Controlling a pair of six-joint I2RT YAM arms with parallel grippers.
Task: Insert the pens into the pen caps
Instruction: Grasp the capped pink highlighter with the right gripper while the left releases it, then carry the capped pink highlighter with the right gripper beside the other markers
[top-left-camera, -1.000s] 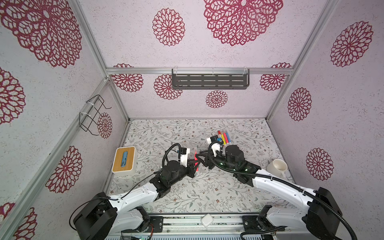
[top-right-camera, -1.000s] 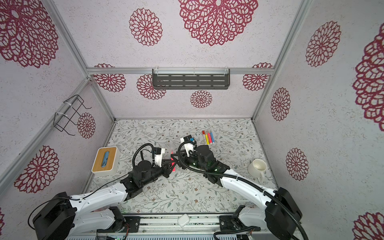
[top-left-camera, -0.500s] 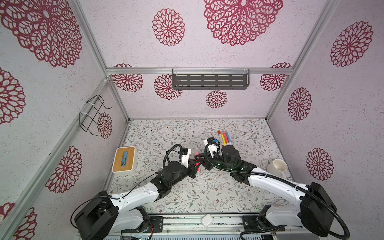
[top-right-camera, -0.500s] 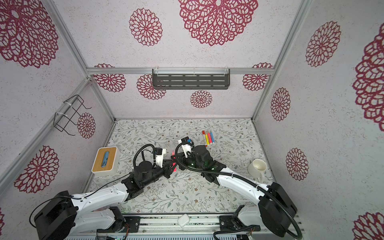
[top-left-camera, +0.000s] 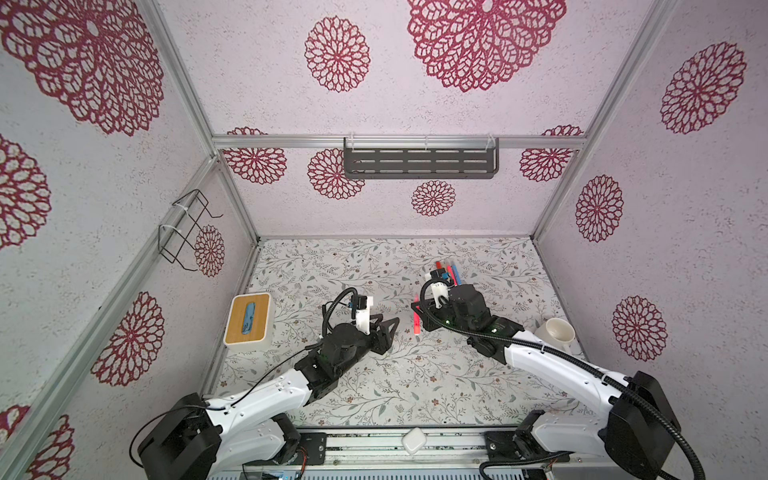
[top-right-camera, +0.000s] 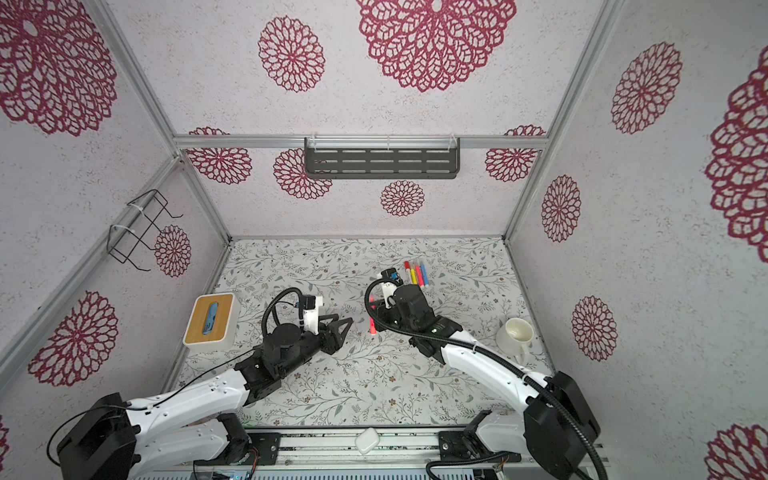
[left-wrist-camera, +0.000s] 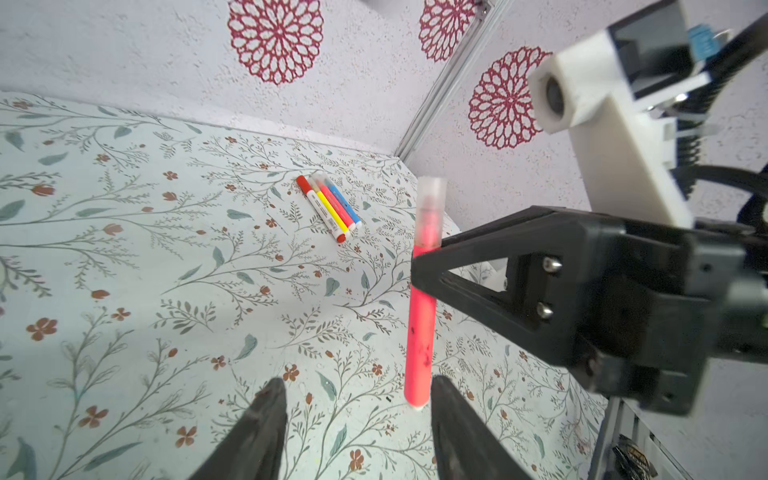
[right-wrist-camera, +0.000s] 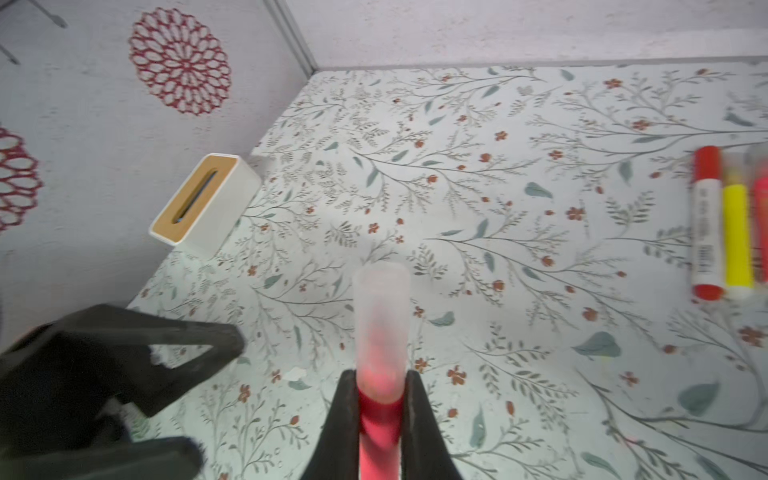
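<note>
On the counter (top-left-camera: 415, 374) four pens (top-right-camera: 415, 274) lie capped; the right gripper (right-wrist-camera: 380, 378) grasps the pink pen (left-wrist-camera: 419, 332), also capped, while the left gripper (left-wrist-camera: 357, 384) gapes empty.

Bright even light, faint soft shadows, top views sharp w/ edge warp, wrist-cam pen cap (right-wrist-camera: 381, 316) blurred

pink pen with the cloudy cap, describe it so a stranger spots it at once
Find the floral table, then the right gripper near its middle. The pink pen is clamped aloft in its jaws, unlike the pens lying side by side.
</note>
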